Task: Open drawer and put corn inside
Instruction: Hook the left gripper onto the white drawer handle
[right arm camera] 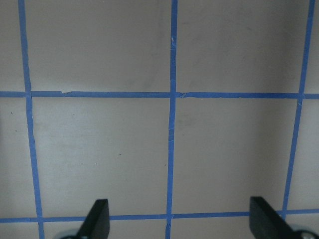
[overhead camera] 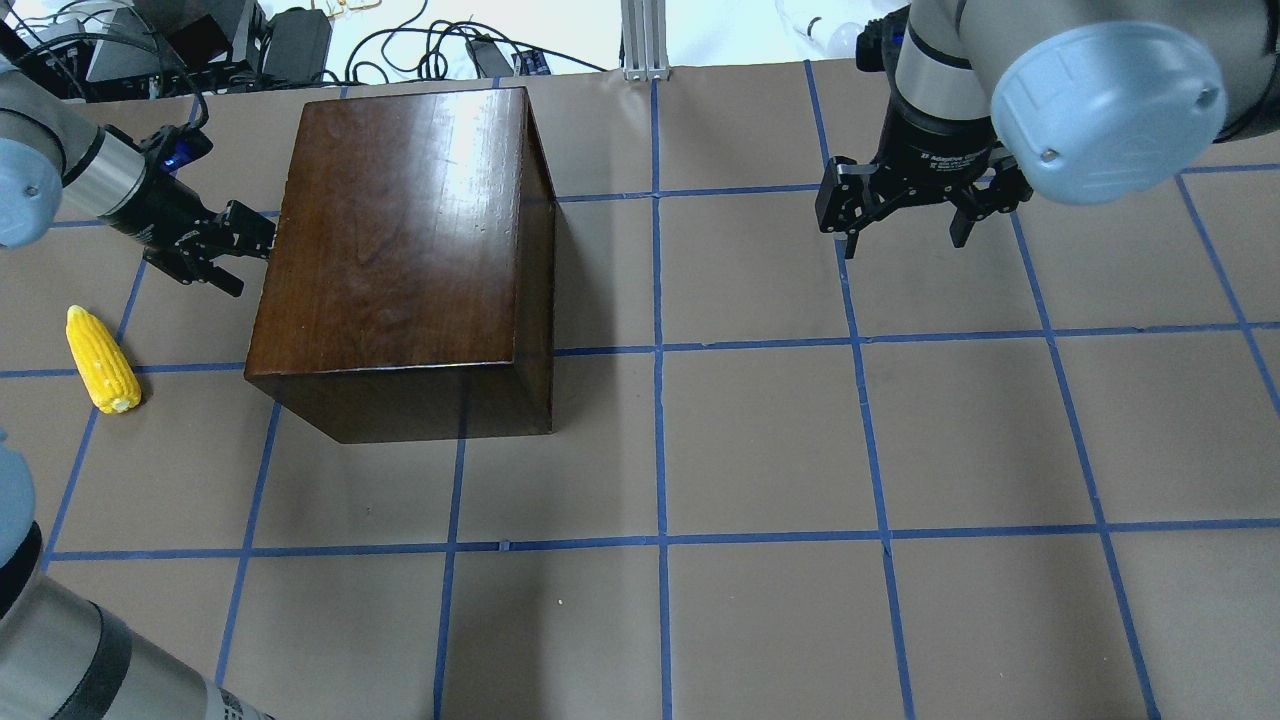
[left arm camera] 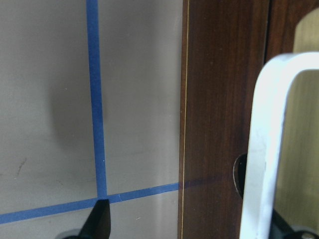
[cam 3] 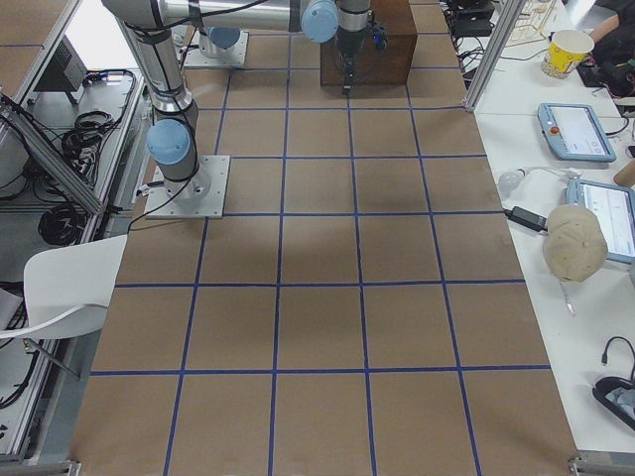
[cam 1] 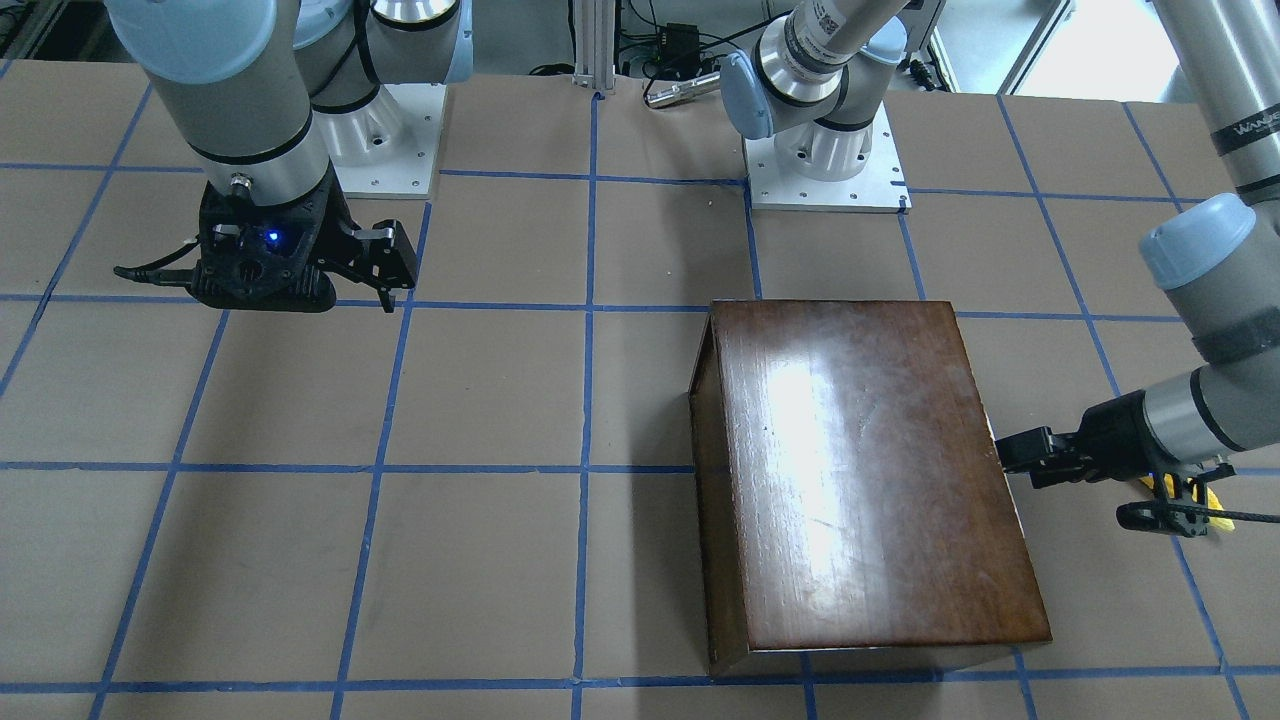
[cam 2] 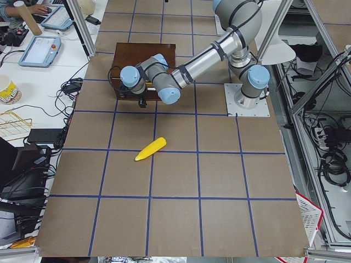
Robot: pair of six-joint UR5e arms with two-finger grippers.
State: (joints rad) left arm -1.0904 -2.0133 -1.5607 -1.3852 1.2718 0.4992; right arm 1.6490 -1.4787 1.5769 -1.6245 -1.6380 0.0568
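Observation:
The dark-brown wooden box (overhead camera: 400, 230) stands on the table, left of centre in the overhead view. No pale drawer tray shows in any view. My left gripper (overhead camera: 250, 262) is open at the box's left face. In the left wrist view the dark drawer front (left arm camera: 219, 124) and its pale loop handle (left arm camera: 261, 149) are very close, and the handle stands between my fingertips (left arm camera: 99, 221). The yellow corn (overhead camera: 100, 360) lies on the table near that gripper, apart from the box. My right gripper (overhead camera: 905, 235) hangs open and empty over bare table.
The table is brown paper with a grid of blue tape (overhead camera: 660, 350). The two arm bases (cam 1: 825, 160) are bolted at the robot's side. Cables and electronics (overhead camera: 300, 40) lie beyond the far edge. Tablets and a cup (cam 3: 575, 129) sit on a side bench.

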